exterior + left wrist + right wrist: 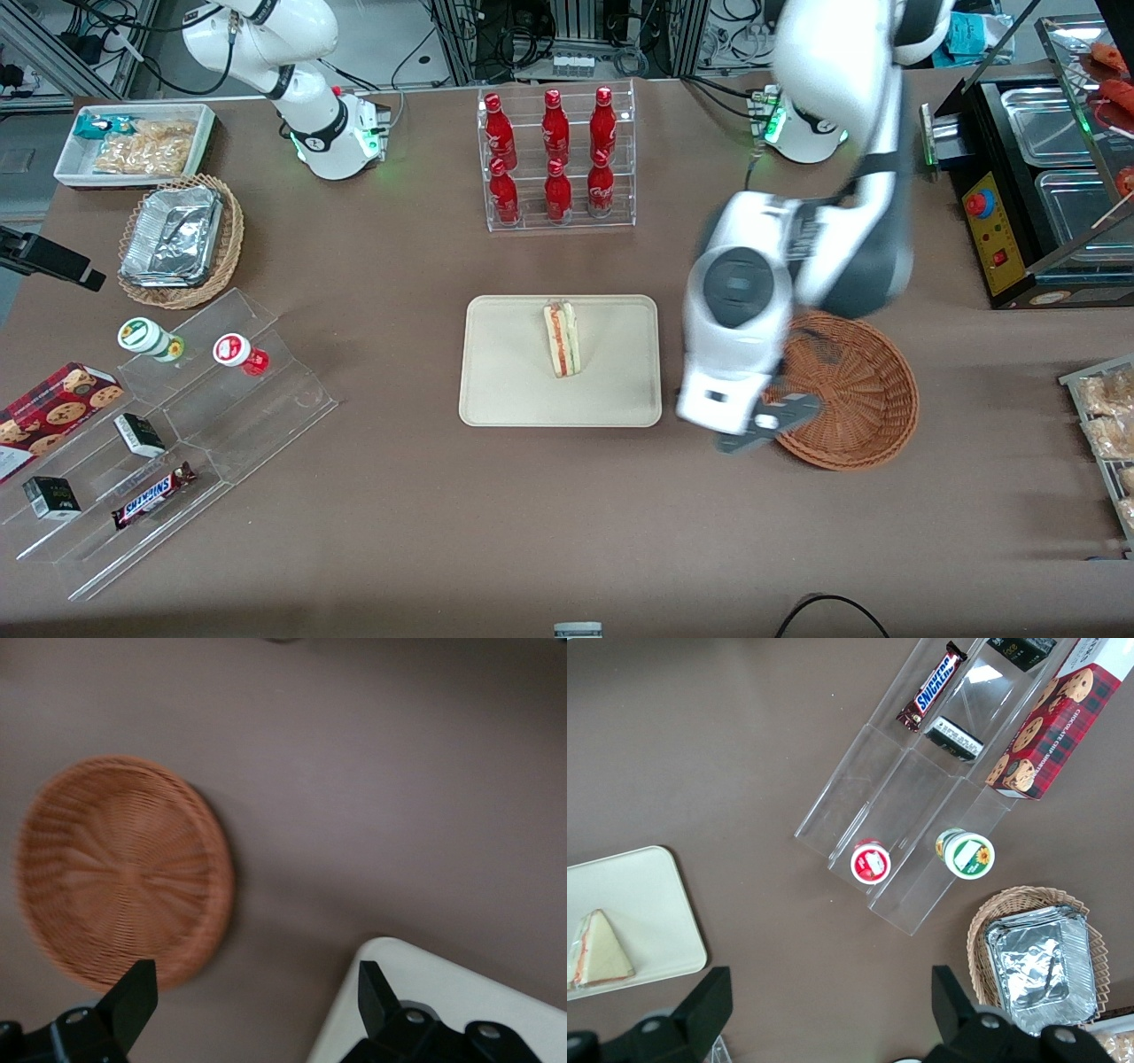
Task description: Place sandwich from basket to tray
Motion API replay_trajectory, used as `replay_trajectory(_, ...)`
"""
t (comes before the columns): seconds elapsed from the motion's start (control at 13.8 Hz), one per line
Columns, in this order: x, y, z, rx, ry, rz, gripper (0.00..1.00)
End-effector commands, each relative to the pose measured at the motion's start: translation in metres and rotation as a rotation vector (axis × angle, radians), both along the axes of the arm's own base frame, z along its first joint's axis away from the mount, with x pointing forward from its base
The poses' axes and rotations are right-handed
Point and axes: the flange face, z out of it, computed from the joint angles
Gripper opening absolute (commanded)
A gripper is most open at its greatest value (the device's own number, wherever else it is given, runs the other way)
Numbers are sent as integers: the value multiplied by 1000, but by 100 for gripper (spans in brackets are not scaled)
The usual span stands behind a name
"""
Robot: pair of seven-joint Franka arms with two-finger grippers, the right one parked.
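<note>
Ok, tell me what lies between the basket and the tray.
Only bare brown table: the left wrist view shows it between the basket and the tray. The open gripper hangs above that gap.

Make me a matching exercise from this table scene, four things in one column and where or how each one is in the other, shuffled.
Things:
1. sandwich
2. basket
3. gripper
4. red bottles

States:
A. empty, beside the tray
B. standing in a clear rack
C. open, above the table between tray and basket
D. lying on the tray

Pairs: 1-D, 2-A, 3-C, 4-B
</note>
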Motion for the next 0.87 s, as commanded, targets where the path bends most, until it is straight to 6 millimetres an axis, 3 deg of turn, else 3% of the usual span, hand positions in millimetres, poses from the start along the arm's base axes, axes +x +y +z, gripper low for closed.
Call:
replay_trajectory(0.0, 12, 108, 38, -43, 66, -84, 100)
replay_trajectory(0.14, 16, 176, 52, -61, 105, -114, 100)
replay_trajectory(0.29, 5, 235, 71, -97, 166, -137, 100)
replay_trajectory(0.36, -3, 253, 81, -126, 192, -158, 100)
replay_trajectory(0.51, -27, 272, 110, -169, 248, -248, 100)
replay_trajectory(0.65, -43, 301, 125, -214, 289, -351, 100)
replay_trajectory(0.8, -44, 297, 128, -215, 286, -352, 100)
